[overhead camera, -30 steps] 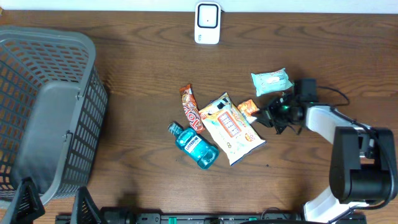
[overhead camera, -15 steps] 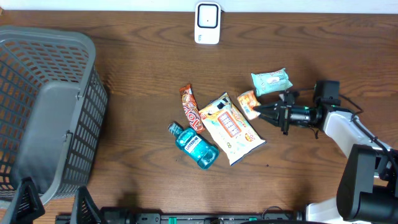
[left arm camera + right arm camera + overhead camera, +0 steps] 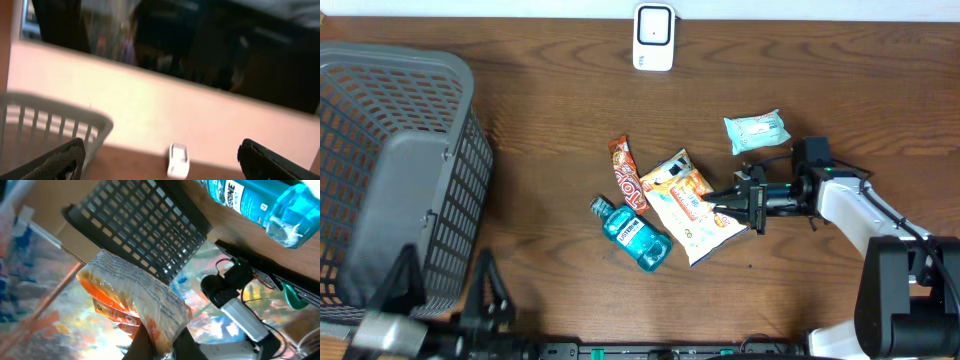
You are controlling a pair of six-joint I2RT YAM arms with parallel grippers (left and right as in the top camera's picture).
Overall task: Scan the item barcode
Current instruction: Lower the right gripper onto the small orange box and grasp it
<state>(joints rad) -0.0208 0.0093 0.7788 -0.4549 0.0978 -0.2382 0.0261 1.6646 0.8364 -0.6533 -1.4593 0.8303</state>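
Observation:
My right gripper (image 3: 723, 203) is shut on a small orange snack packet (image 3: 692, 186), held up over the large yellow snack bag (image 3: 700, 222) at mid-table. In the right wrist view the packet (image 3: 135, 297) sticks up from between my dark fingers (image 3: 142, 349), its clear printed side facing the camera; no barcode shows. The white barcode scanner (image 3: 653, 37) stands at the far edge, well away from the packet. My left gripper (image 3: 161, 152) is open and empty at the near left, facing the scanner (image 3: 178, 161).
A grey plastic basket (image 3: 430, 110) fills the left side. A blue mouthwash bottle (image 3: 632, 233), a red candy bar (image 3: 628, 173) and a pale green wipes pack (image 3: 756, 130) lie around the snack bag. The bottle (image 3: 260, 202) and the basket (image 3: 145, 225) show in the right wrist view.
My right gripper has carried the orange packet left, from beside the wipes pack to over the snack bag. My left arm has lowered at the near left.

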